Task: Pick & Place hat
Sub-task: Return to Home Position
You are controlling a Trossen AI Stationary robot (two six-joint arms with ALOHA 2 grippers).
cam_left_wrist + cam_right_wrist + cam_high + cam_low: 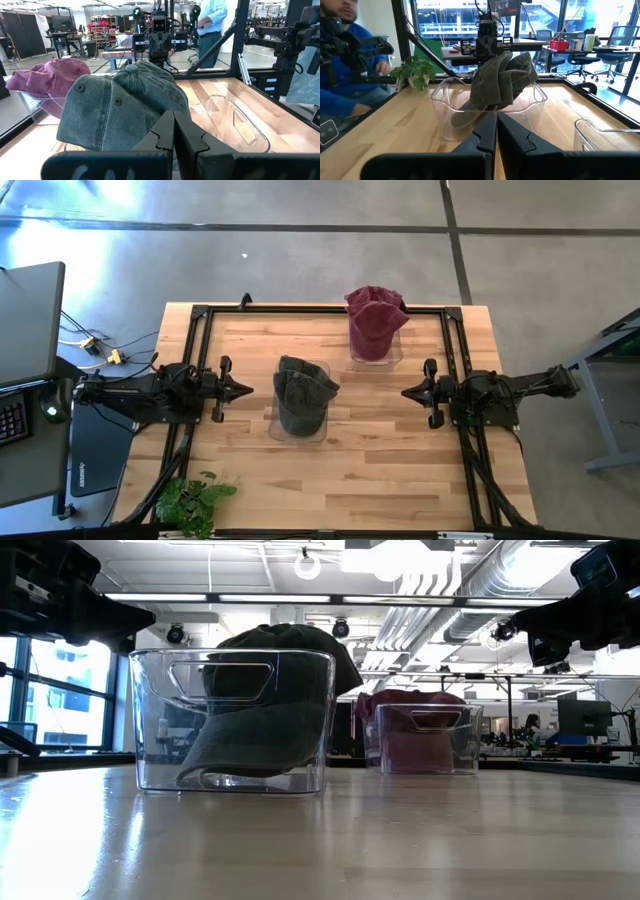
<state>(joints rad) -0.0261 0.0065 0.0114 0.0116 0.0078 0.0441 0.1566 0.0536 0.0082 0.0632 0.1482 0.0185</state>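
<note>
A dark green hat lies in a clear bin (300, 432) at the table's middle, bulging over its rim (262, 690) (125, 105) (502, 80). A maroon hat fills a second clear bin (377, 360) toward the far edge (415, 730) (47, 82). My left gripper (248, 391) hangs shut to the left of the green hat, pointing level at it, touching nothing (174, 135). My right gripper (406, 392) hangs shut to the right of that hat, also level and touching nothing (497, 132).
A black frame (320, 310) runs round the wooden table top. A small green plant (195, 502) stands at the near left corner. A person in a blue sleeve (345, 80) sits beyond the table's near side. Bare wood lies between the bins and the near edge.
</note>
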